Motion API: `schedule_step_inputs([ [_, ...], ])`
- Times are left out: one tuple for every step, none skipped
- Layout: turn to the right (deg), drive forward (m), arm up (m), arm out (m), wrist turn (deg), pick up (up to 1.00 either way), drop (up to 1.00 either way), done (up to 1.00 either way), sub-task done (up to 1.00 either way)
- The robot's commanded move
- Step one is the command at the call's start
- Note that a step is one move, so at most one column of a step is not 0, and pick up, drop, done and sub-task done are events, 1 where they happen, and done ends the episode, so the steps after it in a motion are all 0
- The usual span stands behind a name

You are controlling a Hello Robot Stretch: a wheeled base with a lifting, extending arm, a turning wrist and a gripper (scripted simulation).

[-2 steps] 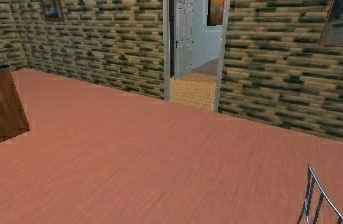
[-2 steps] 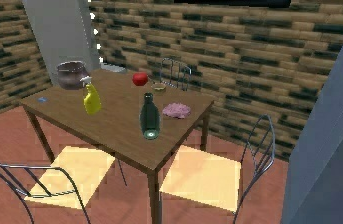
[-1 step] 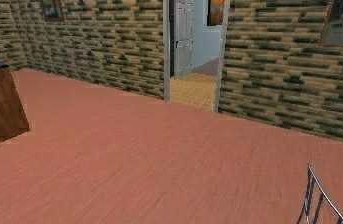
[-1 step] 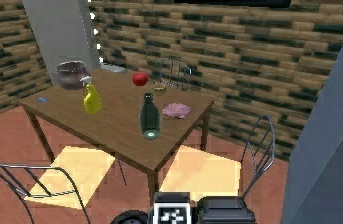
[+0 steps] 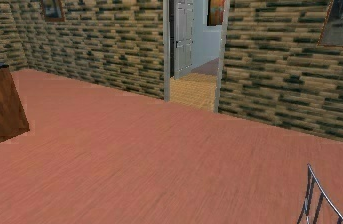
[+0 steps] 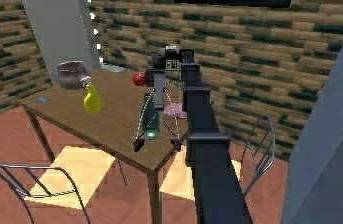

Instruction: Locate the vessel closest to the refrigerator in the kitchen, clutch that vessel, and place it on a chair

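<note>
Gripper (image 6: 157,72) sits at the far end of the arm (image 6: 204,150), at the wooden table (image 6: 49,108). Clutter lies at and behind it, so you can't tell whether it holds anything.

Closest to it are a red round thing (image 6: 139,77), a dark green glass bottle and a pink item (image 6: 174,110). Toward the arm side view's left there's a yellow bottle (image 6: 92,99), then the grey vessel (image 6: 72,72). It stands upright at the table's far corner, far from the large blue-grey body at the right edge that I read as the refrigerator.

The green bottle is likely your target, and it's close to the gripper. It looks like glass: stiff, fragile, probably moderate weight, with a smooth, slippery wall.

Take it around the body, one finger on each side. Mind the pink item just beside it.

For drop-off, the near chair (image 6: 79,165) is at the table's front and the second chair (image 6: 241,172) is right of the arm.
</note>
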Motion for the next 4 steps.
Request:
schedule_step_inputs([
  [0.0,0.00,0.00,0.00,45.0,0.00,0.00,0.00,0.00],
  [0.0,0.00,0.00,0.00,45.0,0.00,0.00,0.00,0.00],
  [0.0,0.00,0.00,0.00,45.0,0.00,0.00,0.00,0.00],
  [0.0,0.00,0.00,0.00,18.0,0.00,0.00,0.00,0.00],
])
